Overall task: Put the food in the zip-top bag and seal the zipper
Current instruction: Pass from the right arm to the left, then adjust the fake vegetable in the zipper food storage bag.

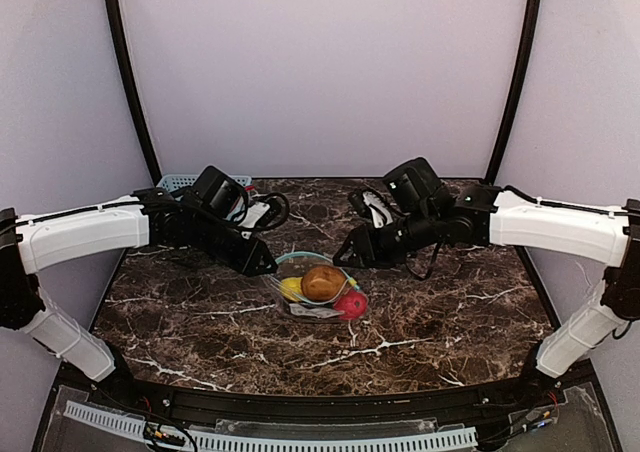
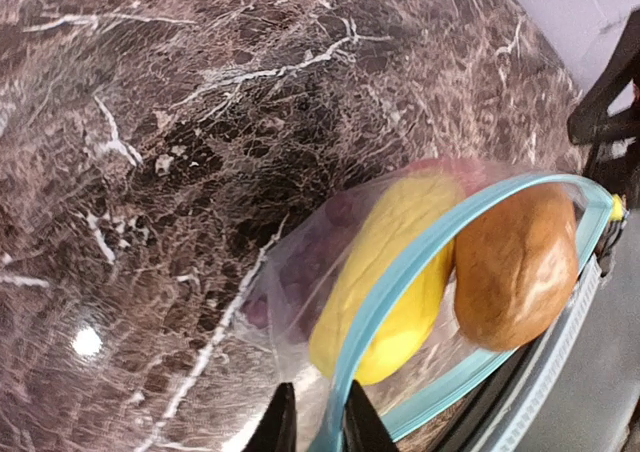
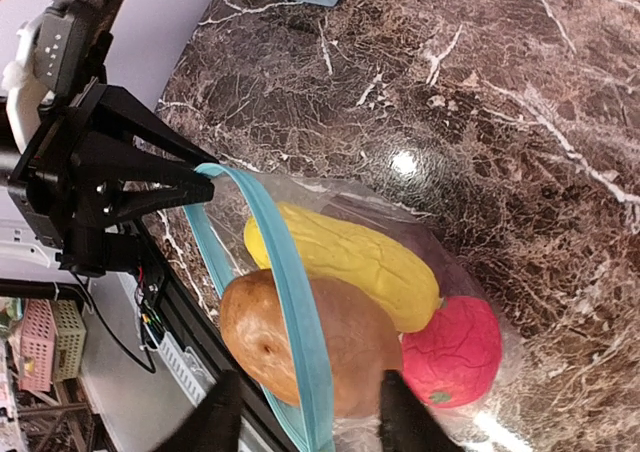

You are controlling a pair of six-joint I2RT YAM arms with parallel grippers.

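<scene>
The clear zip-top bag lies mid-table with its mouth gaping. Inside are a yellow oblong piece, a red round fruit and dark purple grapes dimly seen through the plastic. A brown oval piece sits in the mouth between the two teal zipper strips. My left gripper is pinched on the upper zipper strip at the bag's left corner. My right gripper is open, its fingers astride the brown piece and the zipper strip without touching either.
A blue mesh basket stands at the back left behind the left arm. Both arms reach inward over the dark marble table, meeting at the bag. Black frame posts rise at the back corners.
</scene>
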